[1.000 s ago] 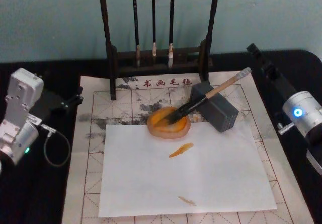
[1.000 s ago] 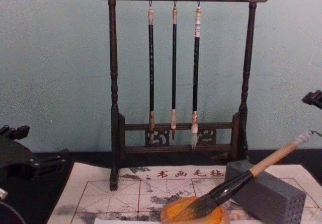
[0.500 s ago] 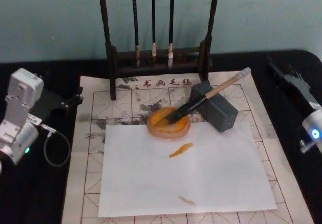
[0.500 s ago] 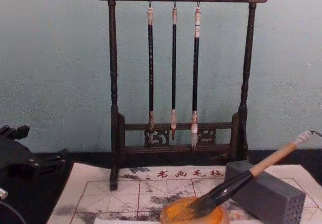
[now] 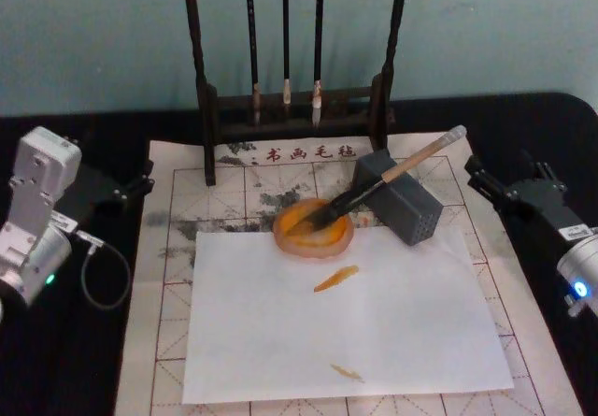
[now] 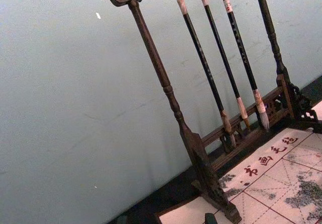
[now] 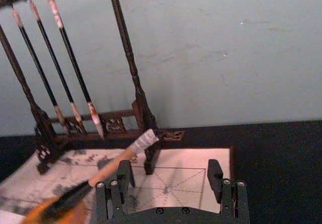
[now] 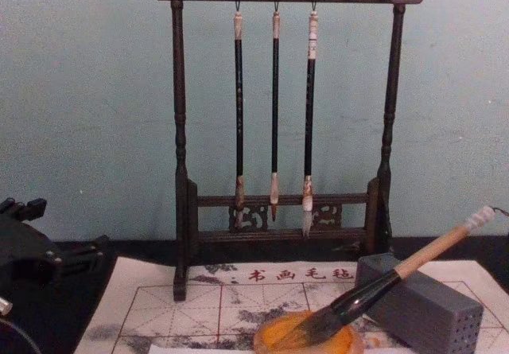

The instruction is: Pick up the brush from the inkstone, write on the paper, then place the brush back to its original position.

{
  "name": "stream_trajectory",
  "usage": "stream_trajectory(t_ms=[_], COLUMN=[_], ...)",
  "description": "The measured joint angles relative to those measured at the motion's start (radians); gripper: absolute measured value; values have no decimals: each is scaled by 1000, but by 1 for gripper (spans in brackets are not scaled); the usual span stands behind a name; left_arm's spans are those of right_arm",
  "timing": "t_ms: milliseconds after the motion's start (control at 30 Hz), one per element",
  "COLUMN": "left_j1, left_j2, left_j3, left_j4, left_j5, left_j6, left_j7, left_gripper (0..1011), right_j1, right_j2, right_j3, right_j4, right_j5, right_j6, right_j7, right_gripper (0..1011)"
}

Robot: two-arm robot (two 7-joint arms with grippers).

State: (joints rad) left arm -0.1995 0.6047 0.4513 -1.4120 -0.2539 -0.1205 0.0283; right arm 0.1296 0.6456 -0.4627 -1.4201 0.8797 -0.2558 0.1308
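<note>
The brush (image 5: 392, 171) lies tilted, its dark bristles in the orange inkstone (image 5: 301, 236) and its pale handle propped on a grey block (image 5: 413, 214). The white end cap points to the back right. The red-grid paper (image 5: 161, 341) covers the table, with a plain white sheet (image 5: 374, 332) on top. My right gripper (image 5: 505, 177) hovers open just right of the end cap, apart from it. In the right wrist view the right gripper (image 7: 171, 176) has its fingers spread, with the brush (image 7: 116, 162) beyond them. My left gripper (image 5: 138, 179) rests parked at the paper's left edge.
A dark wooden rack (image 5: 294, 107) with three thin hanging brushes stands at the back of the paper. Two orange strokes (image 5: 334, 279) mark the white sheet. A black cloth (image 5: 65, 360) covers the table around the paper.
My right arm has swung down and toward the front, so its gripper now points at the brush's end cap. The brush, the inkstone and the left arm have not moved.
</note>
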Motion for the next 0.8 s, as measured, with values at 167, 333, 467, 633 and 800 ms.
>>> stream_trajectory(t_ms=[167, 333, 467, 633, 800], left_j1=[0, 0, 0, 0, 0], left_j2=[0, 0, 0, 0, 0], left_j3=[0, 0, 0, 0, 0], left_j4=[0, 0, 0, 0, 0], left_j5=[0, 0, 0, 0, 0], left_j6=[0, 0, 0, 0, 0], left_j7=[0, 0, 0, 0, 0], left_gripper=[1001, 1001, 1001, 1001, 1001], right_j1=[12, 18, 18, 18, 18], right_j2=[-9, -18, -17, -17, -16], right_j3=[-13, -15, -15, -15, -15], right_j4=[25, 35, 35, 35, 35], right_j5=[-78, -106, -106, -105, -104], right_j6=[-9, -5, -5, -5, -5], right_j7=[-29, -41, -41, -40, -40], right_gripper=[1002, 1003, 1002, 1003, 1002])
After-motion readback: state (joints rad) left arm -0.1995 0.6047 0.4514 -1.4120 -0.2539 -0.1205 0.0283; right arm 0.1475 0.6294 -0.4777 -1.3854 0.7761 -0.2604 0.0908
